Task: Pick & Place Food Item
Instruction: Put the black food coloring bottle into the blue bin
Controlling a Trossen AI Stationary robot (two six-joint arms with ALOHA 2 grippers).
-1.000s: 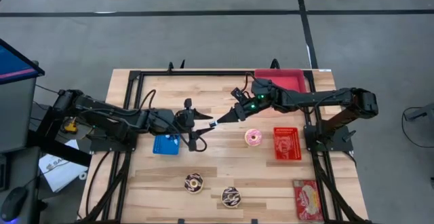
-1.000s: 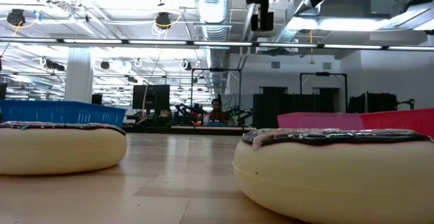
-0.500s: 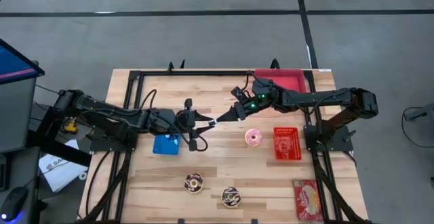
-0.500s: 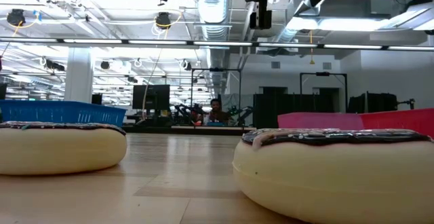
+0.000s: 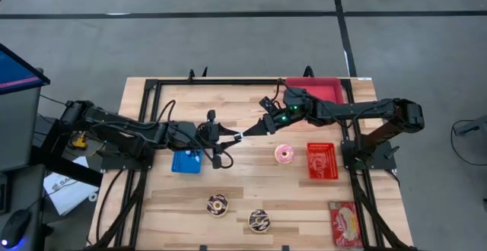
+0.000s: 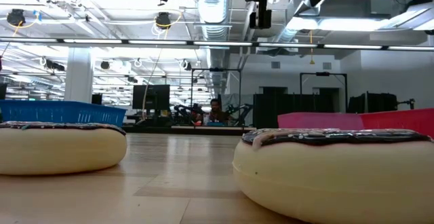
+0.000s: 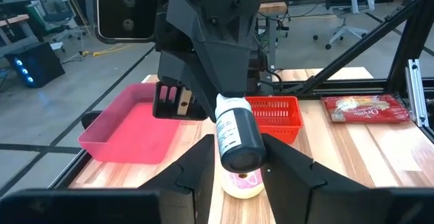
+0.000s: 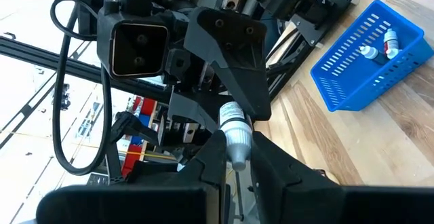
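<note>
The left gripper (image 5: 228, 138) reaches in over the tabletop (image 5: 251, 186), above the blue basket (image 5: 186, 162), its jaws closing on the dark-capped end of a small white bottle (image 5: 238, 137). The right gripper (image 5: 248, 134) meets it mid-table, jaws gripping the bottle's other end. Further right sit a pink donut (image 5: 284, 154) and a red basket (image 5: 322, 160).
</note>
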